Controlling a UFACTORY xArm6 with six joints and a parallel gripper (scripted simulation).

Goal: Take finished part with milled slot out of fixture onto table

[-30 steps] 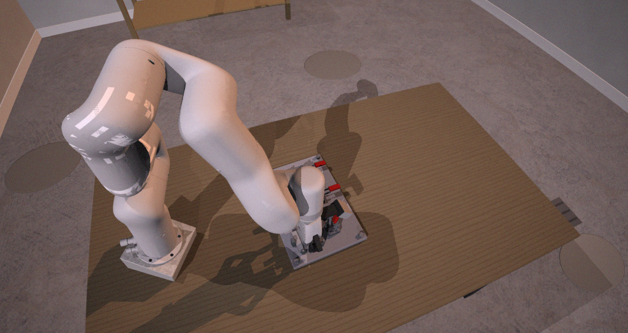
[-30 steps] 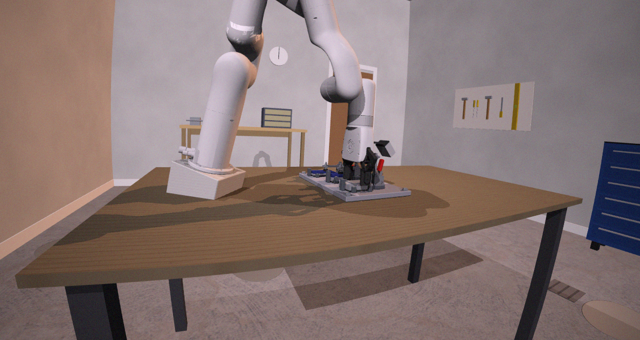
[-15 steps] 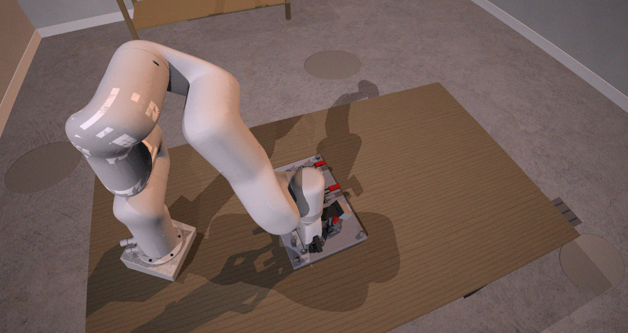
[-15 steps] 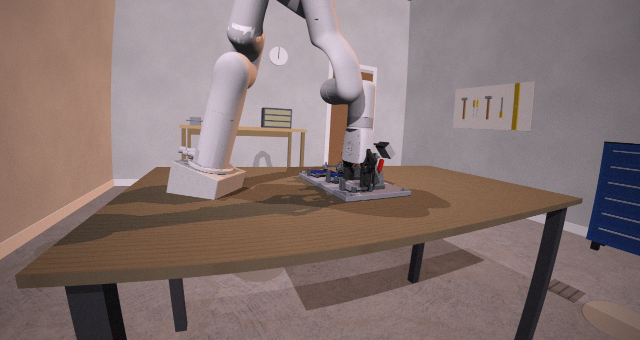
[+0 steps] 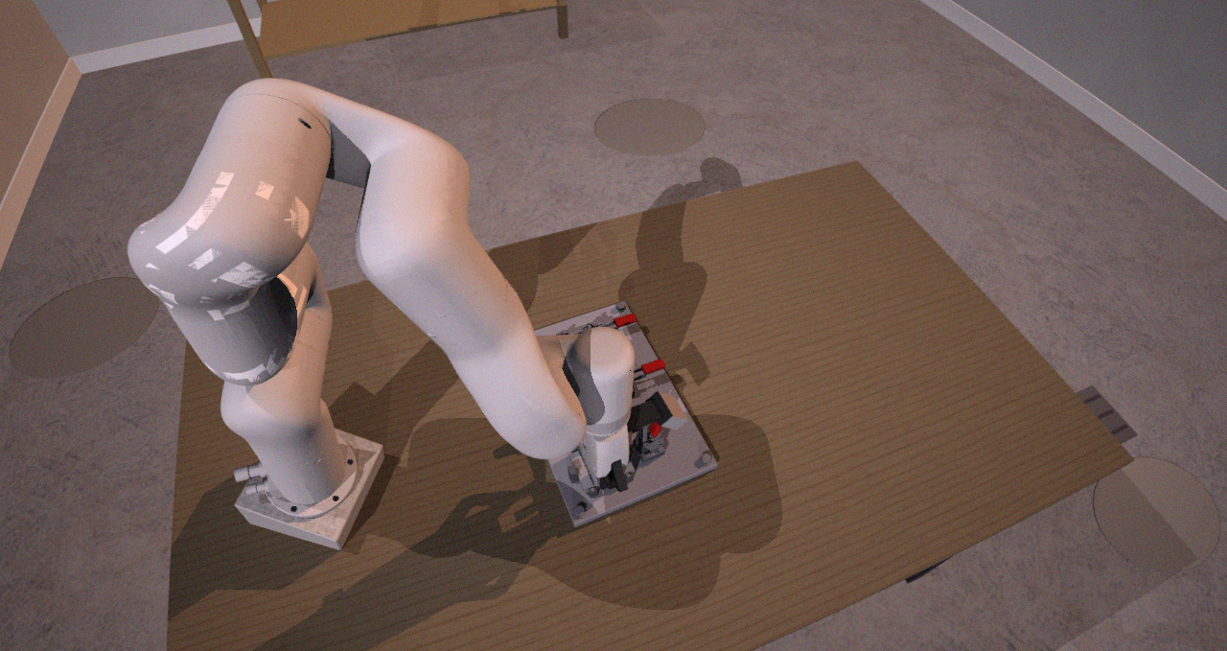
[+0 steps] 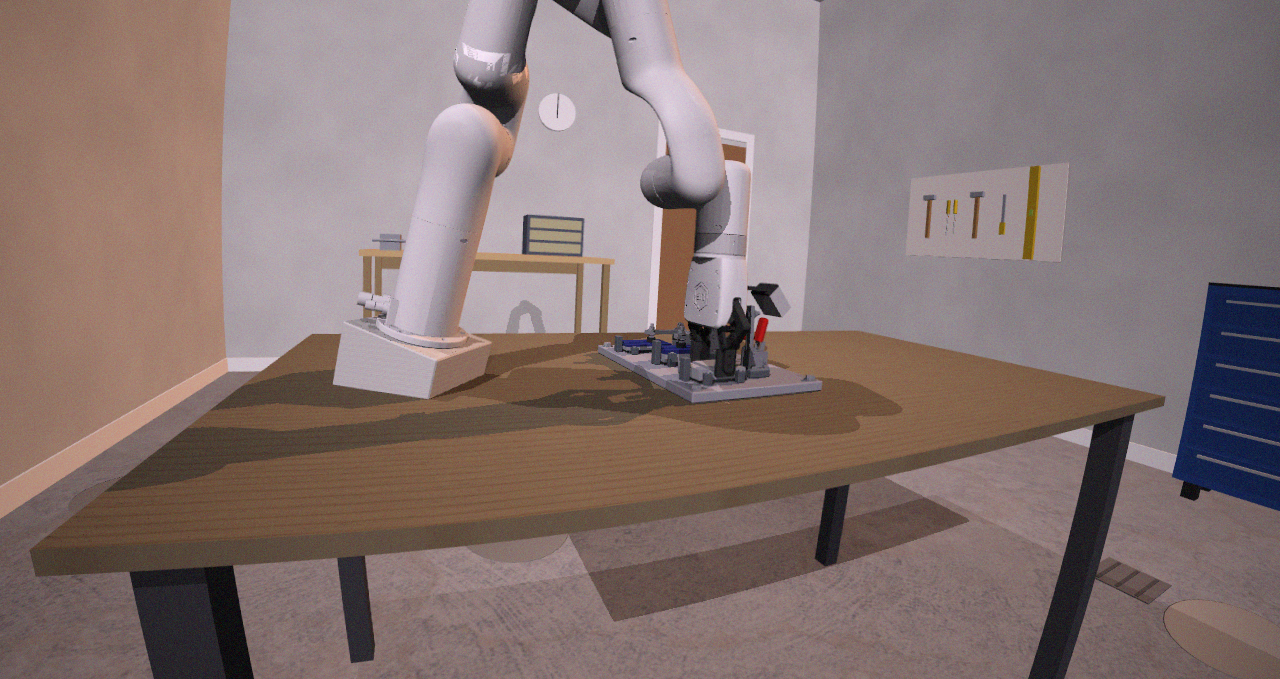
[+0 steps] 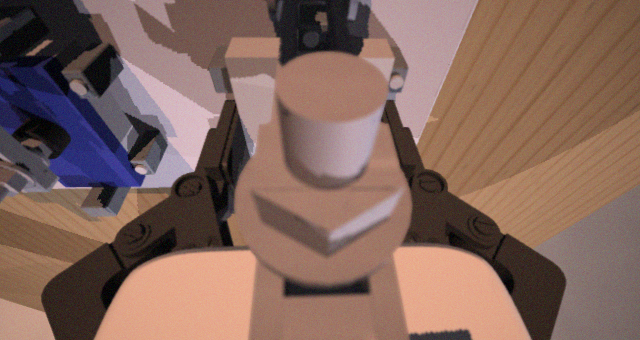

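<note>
The grey fixture plate (image 5: 690, 469) (image 6: 774, 387) lies on the table in front of the arm. My gripper (image 5: 617, 476) (image 6: 716, 366) (image 7: 310, 123) is down in its nearest nest. Its fingers are closed against both sides of the finished part (image 7: 247, 60), a pale block mostly hidden under the clamp's spindle and nut (image 7: 330, 115). That nest's clamp stands open with its red handle (image 5: 654, 429) (image 6: 761, 327) raised. A blue blank (image 7: 85, 145) (image 6: 635, 344) sits in the neighbouring nest with clamp parts over it. The milled slot is hidden.
Two more red clamp handles (image 5: 625, 320) (image 5: 654, 365) lie low on the far nests. The arm's base (image 5: 300, 510) (image 6: 402, 366) stands on the table to the left of the fixture. The wooden table (image 5: 858, 372) (image 6: 537, 460) stretches around the plate.
</note>
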